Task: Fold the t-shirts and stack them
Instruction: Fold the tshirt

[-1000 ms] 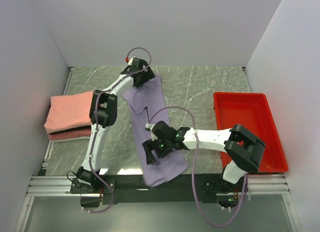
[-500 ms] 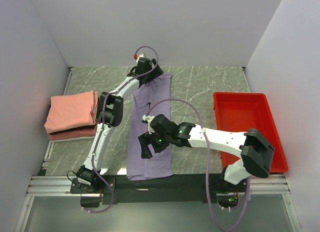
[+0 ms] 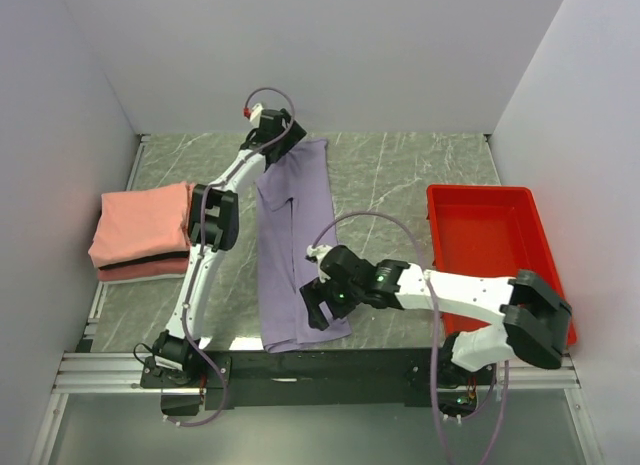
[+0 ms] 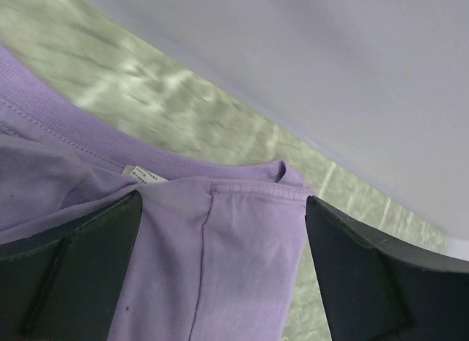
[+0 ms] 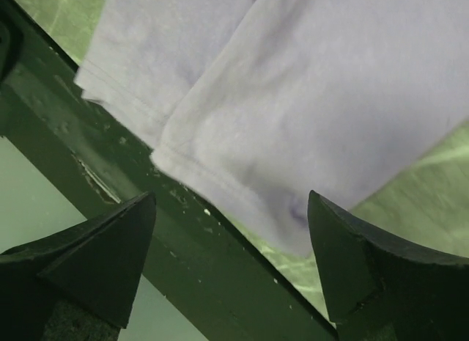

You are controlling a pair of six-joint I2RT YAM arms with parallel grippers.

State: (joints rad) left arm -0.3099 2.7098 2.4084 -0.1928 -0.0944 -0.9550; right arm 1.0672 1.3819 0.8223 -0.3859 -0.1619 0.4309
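Where the purple shirt (image 3: 290, 247) lies folded into one long strip, its collar sits between your left gripper's (image 4: 223, 202) wide-spread fingers, its hem under your right gripper's (image 5: 231, 198), equally spread; neither clamps anything. Left of both, one pink shirt (image 3: 140, 220) tops one red shirt (image 3: 135, 272), edges hard to separate.

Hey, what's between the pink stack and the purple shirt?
In the top view, the left arm crosses a strip of table between the pink stack and purple shirt; nothing else.

Lavender t-shirt (image 3: 285, 247), red tray (image 3: 492, 257)
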